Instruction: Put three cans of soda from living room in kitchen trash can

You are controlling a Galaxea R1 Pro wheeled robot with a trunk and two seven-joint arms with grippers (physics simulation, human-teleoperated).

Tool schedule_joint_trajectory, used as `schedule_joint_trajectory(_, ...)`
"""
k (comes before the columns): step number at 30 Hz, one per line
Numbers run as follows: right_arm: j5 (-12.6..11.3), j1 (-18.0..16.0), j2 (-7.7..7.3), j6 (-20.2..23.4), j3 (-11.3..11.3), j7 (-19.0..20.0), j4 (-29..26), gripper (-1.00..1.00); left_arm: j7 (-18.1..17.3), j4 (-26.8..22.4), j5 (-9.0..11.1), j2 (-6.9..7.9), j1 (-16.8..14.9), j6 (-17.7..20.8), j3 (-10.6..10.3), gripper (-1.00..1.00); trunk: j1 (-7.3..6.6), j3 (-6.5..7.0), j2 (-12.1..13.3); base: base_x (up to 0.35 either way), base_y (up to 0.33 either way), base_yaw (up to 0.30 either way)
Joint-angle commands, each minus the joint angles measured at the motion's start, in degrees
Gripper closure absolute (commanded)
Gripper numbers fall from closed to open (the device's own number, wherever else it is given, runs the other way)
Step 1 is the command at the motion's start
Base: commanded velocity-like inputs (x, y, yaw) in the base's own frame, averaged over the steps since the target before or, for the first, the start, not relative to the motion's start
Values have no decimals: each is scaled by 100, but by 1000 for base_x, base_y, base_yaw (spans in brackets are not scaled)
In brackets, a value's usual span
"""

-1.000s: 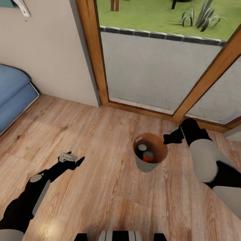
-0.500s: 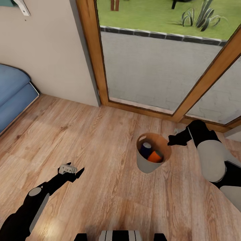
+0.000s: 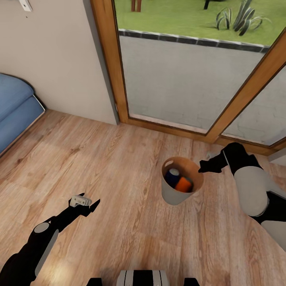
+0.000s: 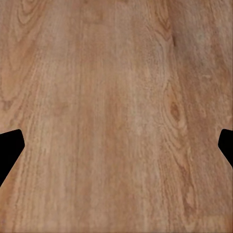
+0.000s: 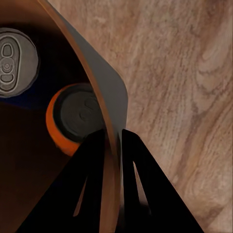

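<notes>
Head view: a small round trash can (image 3: 176, 195), copper-brown inside and pale grey outside, is above a wood plank floor (image 3: 119, 167) near a wood-framed glass door (image 3: 186, 71). Inside it lie a dark blue soda can (image 3: 172, 177) and an orange soda can (image 3: 183, 184), side by side. The right gripper (image 3: 203, 167) meets the bin's rim on the side nearest the right arm. The left gripper (image 3: 89, 201) hangs over bare floor, well apart from the bin, its fingers spread and empty. A blue sofa (image 3: 14, 107) sits at the far left against a beige wall (image 3: 55, 59).

Left wrist view: plain wood floor, with two dark fingertips (image 4: 9, 148) wide apart and nothing between them.

Right wrist view: the two black fingers (image 5: 90, 174) pinch the bin's thin wall, one inside, one outside. Within the bin, the blue can's silver top and the orange can's grey top show.
</notes>
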Motion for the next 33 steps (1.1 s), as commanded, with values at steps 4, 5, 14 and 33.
schedule_joint_trajectory(4,-113,3,0,55,-12,35,-2,100,0,2,-2,0,0,-2,-1,-100,88,-72,-162,0,0,0)
schedule_joint_trajectory(5,-114,4,1,55,-12,36,-4,100,0,2,0,0,0,-2,0,-100,88,-72,-162,0,0,0)
schedule_joint_trajectory(14,-116,8,6,55,-12,38,-18,100,4,8,10,0,0,11,0,-100,176,-144,-322,0,0,0)
schedule_joint_trajectory(33,-116,17,4,55,-12,38,-30,100,0,283,21,0,0,7,-5,-100,373,-305,-683,0,0,0)
